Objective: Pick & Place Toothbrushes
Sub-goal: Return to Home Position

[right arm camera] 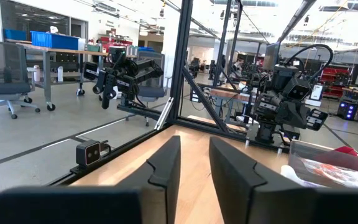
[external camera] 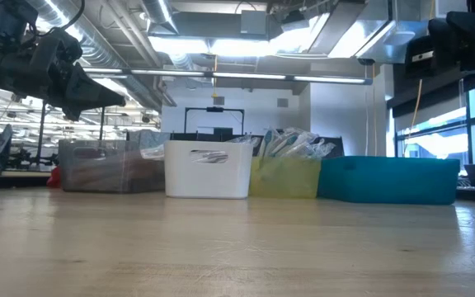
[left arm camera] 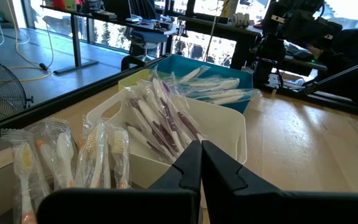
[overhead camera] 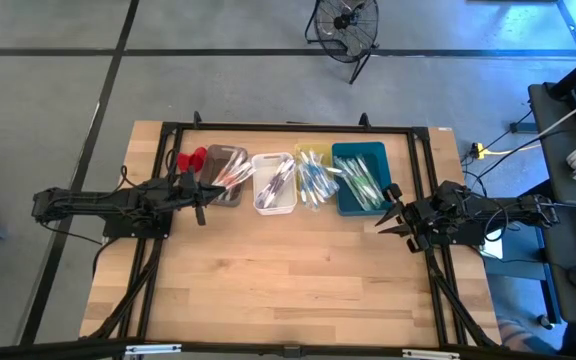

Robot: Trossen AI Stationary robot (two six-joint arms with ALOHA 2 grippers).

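Wood-topped desk (overhead camera: 288, 280) is seen from above, and four bins are lined up side by side along its far edge: a grey bin (overhead camera: 230, 200) nearest the far left corner, then a white bin (overhead camera: 274, 210), a yellow bin (overhead camera: 314, 150) and a teal bin (overhead camera: 348, 205) towards the far right corner. And the toothbrushes (overhead camera: 276, 185) are found inside those bins, heaped in clear wrappers. Purple-handled ones are packed into the white bin, orange-tinted ones are shown in the grey bin, and pale green-and-white ones are piled in the teal bin, some poking above its rim. A small red object (overhead camera: 192, 159) is spotted at the grey bin's outer side, by the far left corner.

Over to the left claw (overhead camera: 200, 195): it is held up off the desk at the grey bin's near corner. Its fingers (left arm camera: 191, 163) are pressed tip to tip, and nothing is gripped between them. The right claw (overhead camera: 384, 216) is held just off the teal bin's near corner, towards the right edge, and it too is raised clear of the wood. Its fingers (right arm camera: 166, 163) are parted by a narrow gap, and nothing is carried in it. From desk level, both arms are seen high above the row of bins, one at each end.
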